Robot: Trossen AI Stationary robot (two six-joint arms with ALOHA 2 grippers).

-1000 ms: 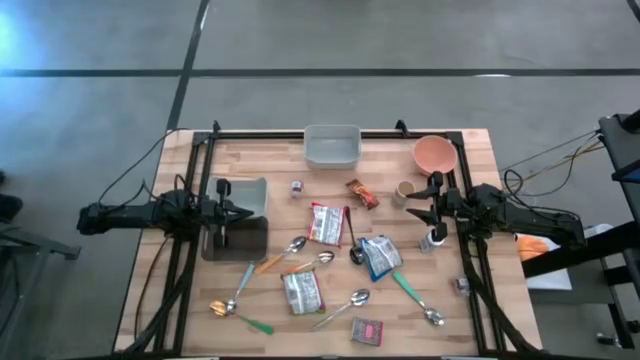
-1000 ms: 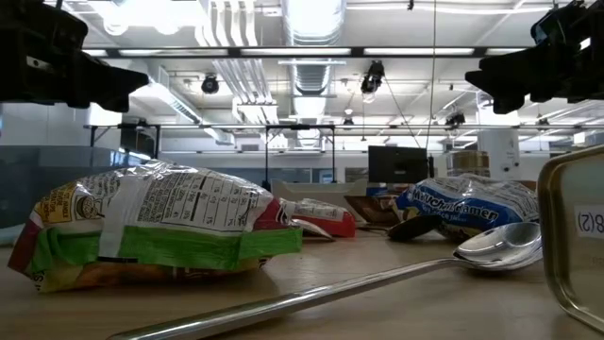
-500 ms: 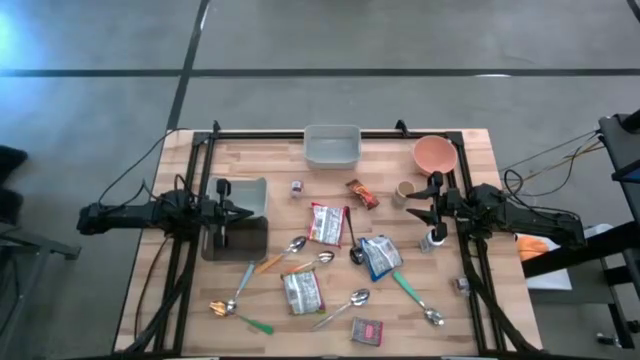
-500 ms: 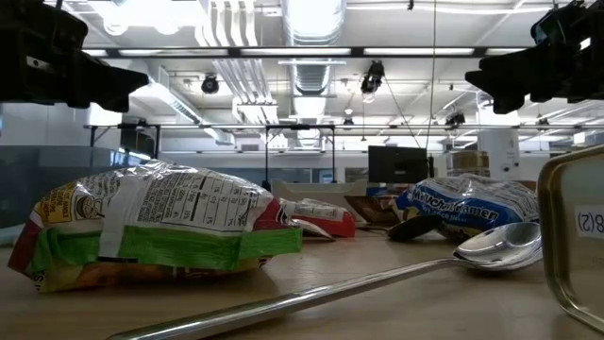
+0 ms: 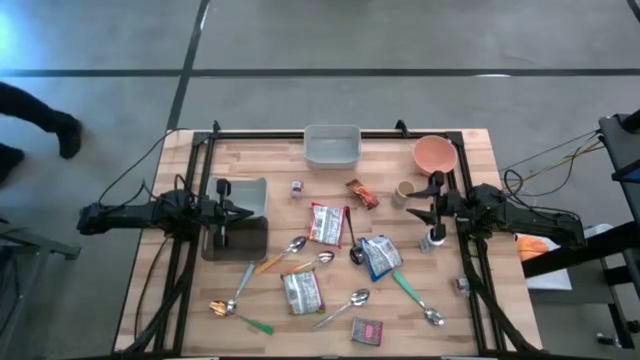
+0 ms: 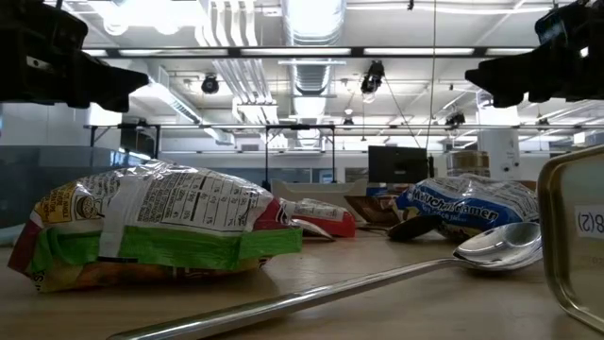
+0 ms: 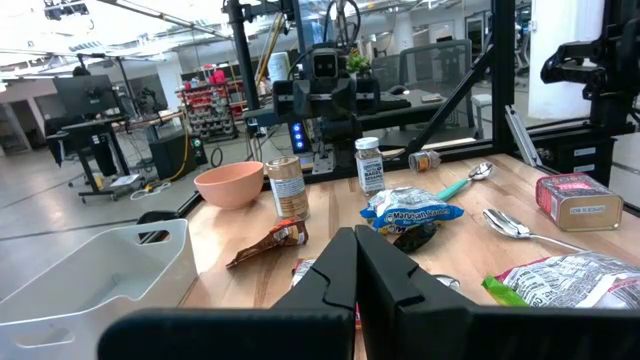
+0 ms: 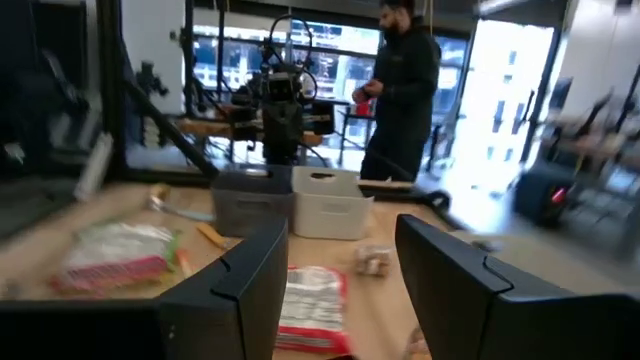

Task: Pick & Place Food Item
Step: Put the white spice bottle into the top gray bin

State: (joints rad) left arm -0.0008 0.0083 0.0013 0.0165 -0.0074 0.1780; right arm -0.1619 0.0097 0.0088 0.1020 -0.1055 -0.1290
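Note:
Several food items lie flat on the wooden table: a red-and-white bag (image 5: pixel 327 222), a blue bag (image 5: pixel 380 255), a green-banded bag (image 5: pixel 302 292), a brown bar (image 5: pixel 362 193) and a small red tin (image 5: pixel 367 331). My left gripper (image 5: pixel 246 210) hovers level over the table's left side, above a grey bin (image 5: pixel 250 192), its fingers (image 7: pixel 355 268) shut on nothing. My right gripper (image 5: pixel 420 203) hovers level at the right side, open, with nothing between its fingers (image 8: pixel 250 275). Both stay well clear of the packets.
A white bin (image 5: pixel 332 146) and a pink bowl (image 5: pixel 434 153) stand at the far edge. A canister, a small jar (image 5: pixel 297 187) and a spice bottle (image 5: pixel 434 238) stand nearby. Several spoons (image 5: pixel 357 298) lie scattered among the packets. A person stands beyond the table (image 8: pixel 400 80).
My right gripper has rolled a little about its own pointing line and stayed where it was, still open. The packets have not moved. A person has walked into the high view at the far left.

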